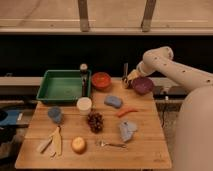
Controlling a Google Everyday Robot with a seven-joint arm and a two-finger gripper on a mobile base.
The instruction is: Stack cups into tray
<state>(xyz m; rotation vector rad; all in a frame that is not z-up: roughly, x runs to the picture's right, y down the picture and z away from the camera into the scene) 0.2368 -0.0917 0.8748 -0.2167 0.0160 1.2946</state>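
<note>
Currently, in the single camera view, the gripper [128, 78] hangs at the upper right of the wooden table [150, 150], just beside the purple bowl [143, 85]. Its jaws are spread wide, with nothing seen between them. The cream-white cup [84, 105] stands near the frame's centre, just below the green tray [46, 95], and the blue-grey cup [55, 114] sits to its left. Neither cup is in the tray. The reach for a cup seems not yet begun. It would go best if the arm crossed left above the orange-red bowl [101, 80], then dropped straight down over one cup's rim, keeping clear of the grapes [95, 122] and the upright bottle [83, 71]. The table is pale planked wood. Behind it runs a dark band of wall.
</note>
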